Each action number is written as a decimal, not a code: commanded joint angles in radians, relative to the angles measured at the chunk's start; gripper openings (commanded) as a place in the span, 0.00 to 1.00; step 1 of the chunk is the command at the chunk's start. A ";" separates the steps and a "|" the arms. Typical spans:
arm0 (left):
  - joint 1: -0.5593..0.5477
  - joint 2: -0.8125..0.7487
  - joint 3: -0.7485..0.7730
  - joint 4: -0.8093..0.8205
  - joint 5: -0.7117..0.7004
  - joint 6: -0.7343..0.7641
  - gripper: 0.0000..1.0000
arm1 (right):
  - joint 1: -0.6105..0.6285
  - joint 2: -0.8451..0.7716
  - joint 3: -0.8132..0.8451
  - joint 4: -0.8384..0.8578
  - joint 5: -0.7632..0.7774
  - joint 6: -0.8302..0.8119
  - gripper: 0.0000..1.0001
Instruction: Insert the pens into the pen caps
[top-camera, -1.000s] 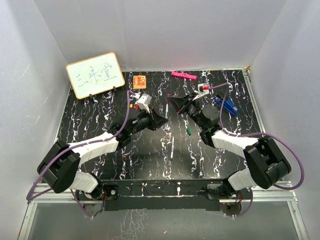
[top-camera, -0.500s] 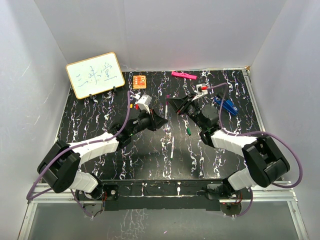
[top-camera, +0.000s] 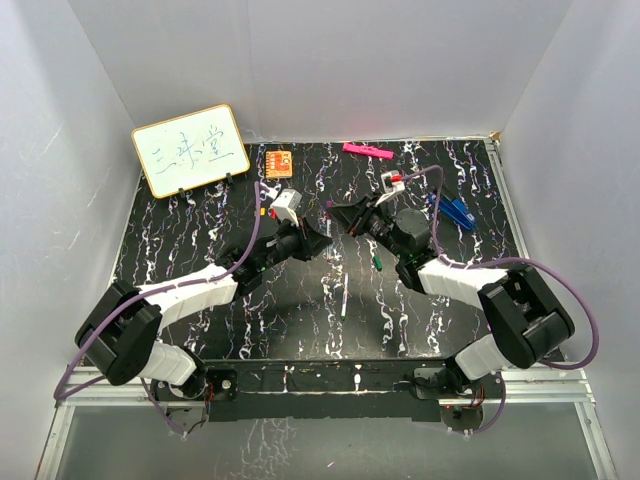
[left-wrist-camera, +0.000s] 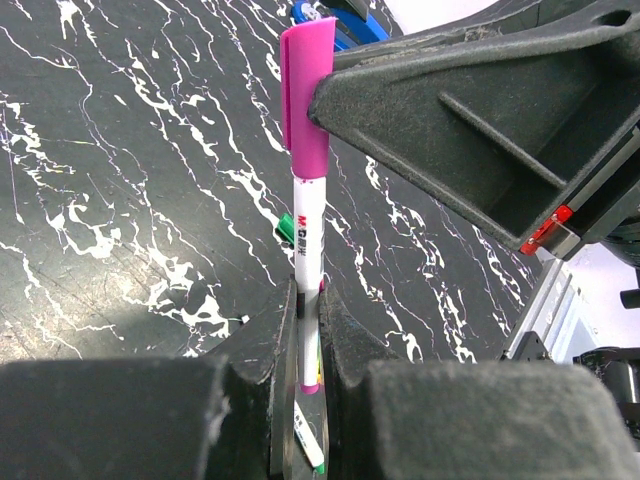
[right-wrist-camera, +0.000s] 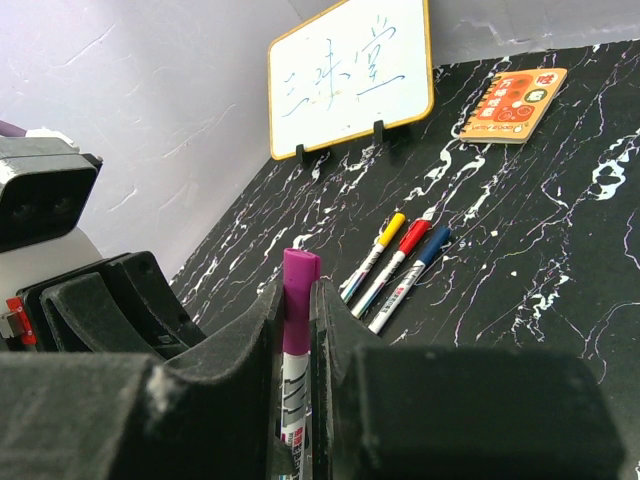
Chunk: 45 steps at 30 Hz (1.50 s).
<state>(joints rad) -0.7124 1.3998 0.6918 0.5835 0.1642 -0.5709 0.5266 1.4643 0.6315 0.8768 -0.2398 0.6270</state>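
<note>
My left gripper (left-wrist-camera: 308, 300) is shut on the lower barrel of a white pen (left-wrist-camera: 308, 220) with a purple end. The purple cap (left-wrist-camera: 305, 100) sits over the pen's upper end, and my right gripper (right-wrist-camera: 296, 290) is shut on that cap (right-wrist-camera: 298, 300). From above, the two grippers (top-camera: 322, 240) (top-camera: 340, 213) meet over the middle of the table. A green-tipped pen (top-camera: 343, 300) and a green cap (top-camera: 378, 262) lie loose on the table. Yellow, red and blue capped pens (right-wrist-camera: 405, 255) lie side by side.
A whiteboard (top-camera: 190, 150) stands at the back left, with an orange block (top-camera: 279, 161) beside it. A pink marker (top-camera: 366, 151) lies at the back edge. A blue object (top-camera: 452, 210) rests at the right. Walls enclose the marbled black table (top-camera: 200, 260).
My right gripper has moved down with the purple cap until it met the pen in my left gripper. The left arm has barely moved.
</note>
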 joint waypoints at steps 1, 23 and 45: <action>-0.004 -0.027 0.029 0.079 -0.048 0.025 0.00 | 0.013 0.038 0.063 -0.092 -0.061 -0.040 0.00; 0.099 -0.059 0.070 0.250 -0.193 0.029 0.00 | 0.135 0.125 0.129 -0.443 0.034 -0.174 0.00; 0.160 -0.037 0.112 0.067 -0.203 0.056 0.00 | 0.207 0.196 0.259 -0.531 0.180 -0.163 0.00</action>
<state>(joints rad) -0.5491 1.3922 0.7959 0.6735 -0.0185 -0.5243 0.7399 1.6817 0.8040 0.3664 -0.1177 0.4770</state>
